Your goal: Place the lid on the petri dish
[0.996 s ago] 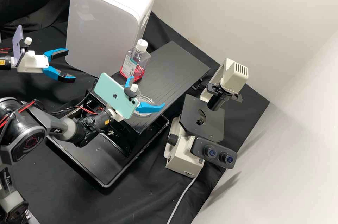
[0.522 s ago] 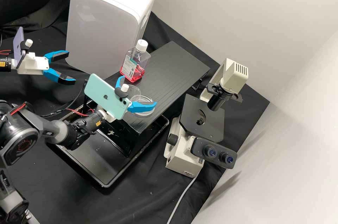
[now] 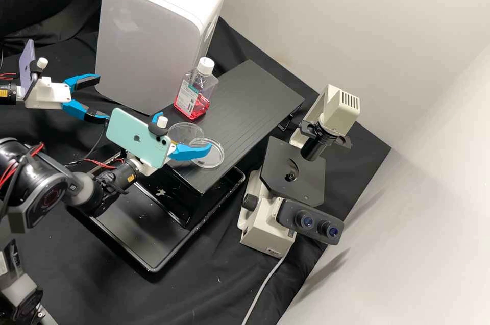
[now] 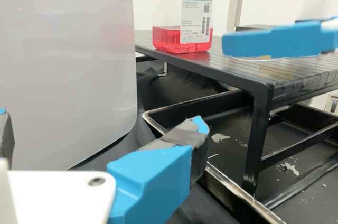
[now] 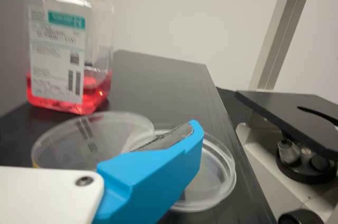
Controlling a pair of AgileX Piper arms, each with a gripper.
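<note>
The right hand (image 3: 186,130) is held level over the near end of the black raised platform (image 3: 255,95), with its arm stretched in from 8 o'clock. Its blue fingers (image 5: 158,166) are spread wide and nothing is gripped. The petri dish (image 3: 185,132) rests on the platform with the lid (image 3: 208,154) at its 4 o'clock, rims touching or overlapping — which piece is which cannot be told for certain. One finger is seen over the seam where they meet. A flask (image 3: 196,93) of red liquid stands at the dish's 12 o'clock. The left hand (image 3: 97,96) is held at 9 o'clock of the platform — fingers spread, holding nothing — beside the white box (image 3: 153,24).
</note>
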